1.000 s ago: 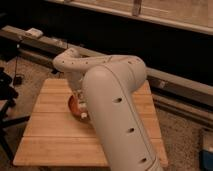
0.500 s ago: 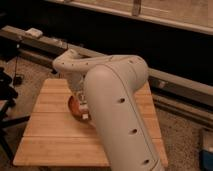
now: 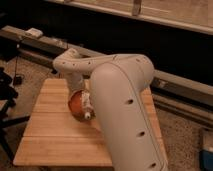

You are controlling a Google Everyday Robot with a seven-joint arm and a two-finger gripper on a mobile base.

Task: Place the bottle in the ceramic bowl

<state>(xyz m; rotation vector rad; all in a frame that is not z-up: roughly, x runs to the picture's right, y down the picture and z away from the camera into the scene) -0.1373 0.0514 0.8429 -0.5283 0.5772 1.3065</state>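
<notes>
The orange-red ceramic bowl [image 3: 75, 103] sits on the wooden table [image 3: 55, 137], partly hidden behind my white arm. The slim white bottle [image 3: 86, 106] is over the bowl's right side, tilted, with its narrow cap [image 3: 87, 116] pointing down toward the front. My gripper [image 3: 83, 94] comes down from the wrist right above the bowl, at the bottle's upper end. My big forearm link hides the bowl's right part.
My white arm [image 3: 122, 110] fills the middle and right of the view and covers the table's right half. A dark rail with a ledge [image 3: 35, 40] runs behind the table. A dark stand [image 3: 6, 100] is at the left edge.
</notes>
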